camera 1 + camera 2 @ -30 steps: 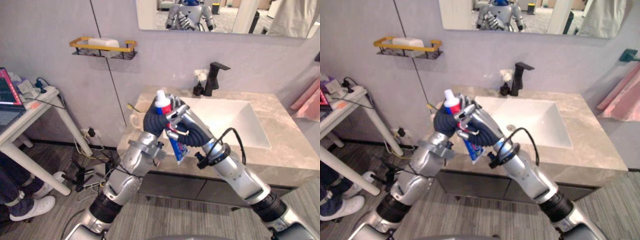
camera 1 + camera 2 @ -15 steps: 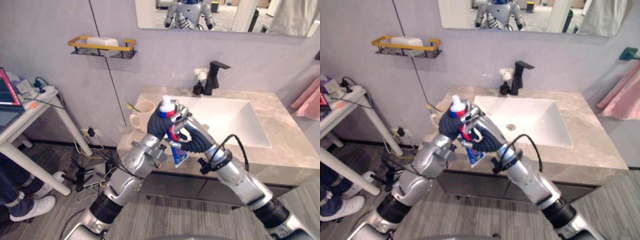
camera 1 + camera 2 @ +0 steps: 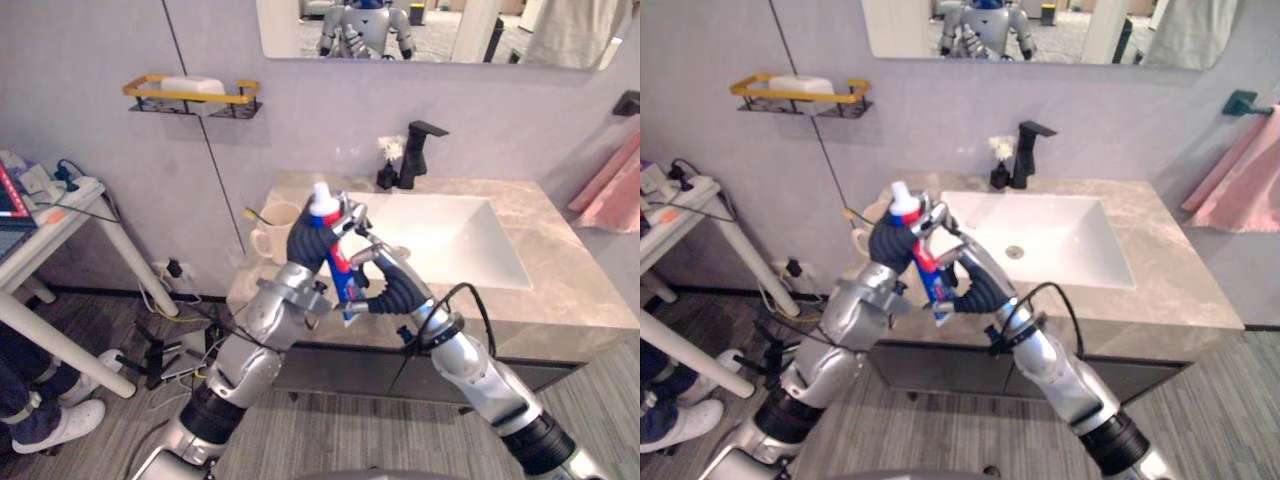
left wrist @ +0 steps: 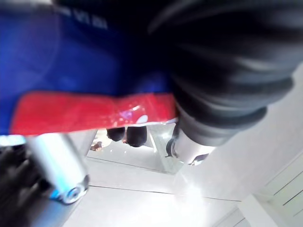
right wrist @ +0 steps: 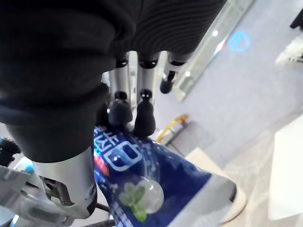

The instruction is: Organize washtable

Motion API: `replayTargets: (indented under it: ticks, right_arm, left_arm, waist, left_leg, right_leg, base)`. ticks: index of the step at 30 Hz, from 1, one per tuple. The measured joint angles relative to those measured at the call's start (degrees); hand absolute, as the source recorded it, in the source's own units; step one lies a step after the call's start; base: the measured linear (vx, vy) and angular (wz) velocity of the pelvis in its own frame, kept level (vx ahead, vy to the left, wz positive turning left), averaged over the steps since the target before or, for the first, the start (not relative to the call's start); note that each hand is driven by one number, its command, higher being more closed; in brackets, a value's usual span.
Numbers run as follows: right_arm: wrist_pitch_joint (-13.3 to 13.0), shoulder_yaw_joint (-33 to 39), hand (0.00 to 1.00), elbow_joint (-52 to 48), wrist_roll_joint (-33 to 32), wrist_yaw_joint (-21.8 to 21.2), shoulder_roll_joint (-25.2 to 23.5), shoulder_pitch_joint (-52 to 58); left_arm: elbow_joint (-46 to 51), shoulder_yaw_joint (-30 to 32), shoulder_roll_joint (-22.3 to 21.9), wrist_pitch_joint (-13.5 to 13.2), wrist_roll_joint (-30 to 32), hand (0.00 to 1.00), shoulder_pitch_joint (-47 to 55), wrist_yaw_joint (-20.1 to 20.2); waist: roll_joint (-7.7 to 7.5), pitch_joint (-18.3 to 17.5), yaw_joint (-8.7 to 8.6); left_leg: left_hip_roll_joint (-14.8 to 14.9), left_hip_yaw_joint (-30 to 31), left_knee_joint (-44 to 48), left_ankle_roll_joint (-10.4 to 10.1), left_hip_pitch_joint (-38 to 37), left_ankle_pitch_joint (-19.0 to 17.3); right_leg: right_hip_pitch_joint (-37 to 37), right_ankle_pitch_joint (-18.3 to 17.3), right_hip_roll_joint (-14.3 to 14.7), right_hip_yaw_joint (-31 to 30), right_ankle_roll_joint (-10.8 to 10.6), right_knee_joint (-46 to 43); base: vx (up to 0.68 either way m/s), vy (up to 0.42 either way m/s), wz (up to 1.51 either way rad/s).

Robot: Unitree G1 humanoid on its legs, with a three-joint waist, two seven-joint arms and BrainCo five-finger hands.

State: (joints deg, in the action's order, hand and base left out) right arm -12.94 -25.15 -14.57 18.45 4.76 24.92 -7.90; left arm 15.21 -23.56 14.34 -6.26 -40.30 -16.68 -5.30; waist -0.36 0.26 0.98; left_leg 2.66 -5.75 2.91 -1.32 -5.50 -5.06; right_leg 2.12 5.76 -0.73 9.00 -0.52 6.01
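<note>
We see both hands raised in front, meeting on one tube (image 3: 342, 285) of toothpaste, held upright w/ its white cap (image 3: 322, 199) on top. The L hand (image 3: 305, 238) is closed round the upper part, just under the cap. Its dark cover hides most of its fingers in the eye views. In the L wrist view the blue-and-red tube lies right against the palm, w/ a silver finger (image 4: 54, 158) bent alongside it. The R hand (image 3: 388, 288) comes in from the lower right and touches the tube lower down, fingers & thumb open at the blue body. In the R wrist view we see its dark fingertips (image 5: 145, 115) against the tube, but the hand is open, so it's a loose touch, not a real pinch.

The tube is in the air, resting on nothing, approx. over the front-left part of the tabletop (image 3: 560, 290), near the edge. Just behind the hands, at the tabletop's left end, stands a cream mug (image 3: 272, 232) w/ a toothbrush (image 3: 254, 214) sticking out of it. The mug is apart from both hands.

The sink (image 3: 455, 240) is set into the tabletop to the right of the hands. A black faucet (image 3: 414, 152) stands at its back edge, w/ a small dark pot (image 3: 386, 170) of white sprigs just beside it. On the wall to the left hangs a yellow-railed shelf (image 3: 190, 97) carrying a white soap (image 3: 193, 85). A mirror (image 3: 430, 30) is above the sink, and a pink towel (image 3: 610, 190) hangs at far right.
</note>
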Motion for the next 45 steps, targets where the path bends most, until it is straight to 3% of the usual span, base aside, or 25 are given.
replayTargets:
  ticks: [5,10,18,26,33,39,45]
  right_arm:
    - [0.0,1.0,0.0,0.0,0.0,-0.3,-0.2,2.1]
    - [0.0,6.6,0.0,-0.8,0.0,-1.2,-1.4,6.4]
    - [-0.4,21.9,0.0,-9.1,-2.4,-1.2,-2.2,16.6]
    - [-0.5,42.4,0.0,-9.2,-3.1,1.4,-7.0,21.4]
    - [1.1,55.9,0.0,2.7,-6.7,4.0,-12.8,24.3]
    - [3.5,56.6,0.0,15.9,-13.8,4.6,-16.0,26.0]
    - [5.3,50.6,0.0,23.7,-17.9,-1.5,-16.8,26.6]
  left_arm:
    - [0.0,2.2,-0.8,-0.9,0.1,1.0,0.0,-0.3]
    - [0.9,5.0,-1.9,-1.7,1.5,1.0,1.8,-0.8]
    - [7.8,10.2,-1.8,-3.1,6.1,1.0,10.5,-0.9]
    - [12.0,15.0,-2.0,-4.2,8.9,1.0,18.4,0.3]
    - [12.4,17.6,-4.5,-4.2,9.5,1.0,20.7,1.2]
    - [12.4,17.8,-7.0,-4.2,10.5,1.0,21.0,1.6]
    - [12.3,21.5,-7.3,-4.2,14.9,1.0,19.3,1.4]
  waist:
    - [-0.01,0.0,-0.05]
    - [-0.01,0.0,-0.13]
    - [-0.03,0.0,-0.66]
    - [-0.02,-0.2,-3.08]
    - [0.31,-0.5,-5.03]
    - [1.98,-1.5,-5.08]
    - [2.74,-1.8,-5.16]
  left_leg:
    - [0.2,-0.8,-0.2,0.0,-0.1,0.0]
    - [0.3,-1.4,-0.5,0.0,-0.6,0.0]
    - [0.4,-2.6,-0.8,-0.3,-1.2,-0.3]
    - [1.1,-4.8,-0.8,-1.0,-1.4,-0.8]
    - [2.1,-6.5,-0.7,-1.6,-1.6,-1.5]
    - [2.9,-7.6,-0.6,-2.0,-1.6,-2.1]
    - [3.8,-8.5,-0.5,-2.5,-2.3,-2.4]
  right_leg:
    - [-0.4,0.0,0.5,-0.8,0.0,0.0]
    - [-0.4,-0.1,0.6,-1.3,0.1,0.0]
    - [-0.4,-0.5,1.0,-2.4,0.5,0.0]
    - [-1.1,-0.8,1.7,-3.9,0.9,0.0]
    - [-1.6,-1.1,2.8,-5.1,1.4,0.0]
    - [-2.1,-1.3,3.6,-5.9,1.7,0.0]
    - [-1.8,-1.3,4.7,-6.9,1.6,0.0]
  base:
    - [0.0,0.005,-0.09]
    - [0.0,0.011,-0.07]
    - [-0.01,0.015,-0.08]
    - [0.0,0.008,-0.12]
    - [0.02,0.002,-0.14]
    - [0.03,0.0,-0.12]
    - [0.02,0.0,-0.11]
